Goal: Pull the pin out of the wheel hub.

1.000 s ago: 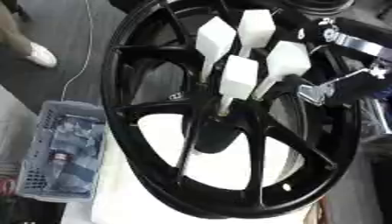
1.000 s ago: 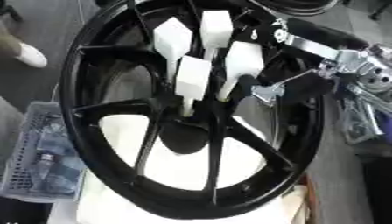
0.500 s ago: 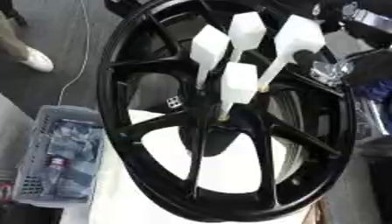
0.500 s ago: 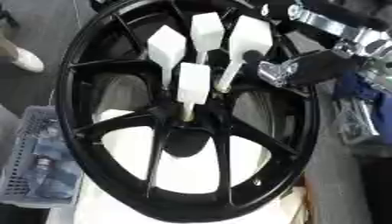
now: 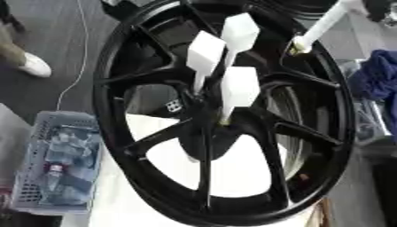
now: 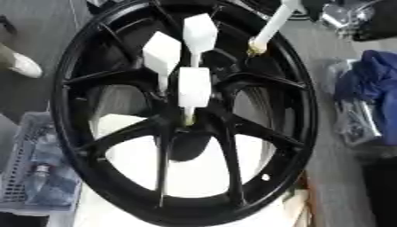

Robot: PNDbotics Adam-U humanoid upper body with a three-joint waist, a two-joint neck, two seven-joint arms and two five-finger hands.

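A big black spoked wheel (image 5: 325, 146) lies on a white surface and fills both views. Three white pins with block-shaped heads stand in its hub (image 5: 208, 116): one at the left (image 5: 204, 55), one behind (image 5: 239, 32) and one in front (image 5: 237, 86). A fourth white pin (image 6: 271, 25) hangs slanted over the wheel's upper right rim, its brass tip (image 6: 254, 44) free of the hub. My right hand (image 6: 341, 12) shows only partly at the top right corner, holding that pin by its upper end. My left hand is not visible.
A grey mesh basket (image 5: 31, 177) of small items sits at the lower left beside the wheel. Blue cloth (image 6: 378, 80) and metal parts (image 6: 353, 119) lie to the right. A person's shoe (image 5: 35, 66) and a thin white cable (image 5: 76, 57) are on the floor at the left.
The fourth pin has come out of the hub cluster and moved up and to the right with my right hand. The whole picture has also shifted.
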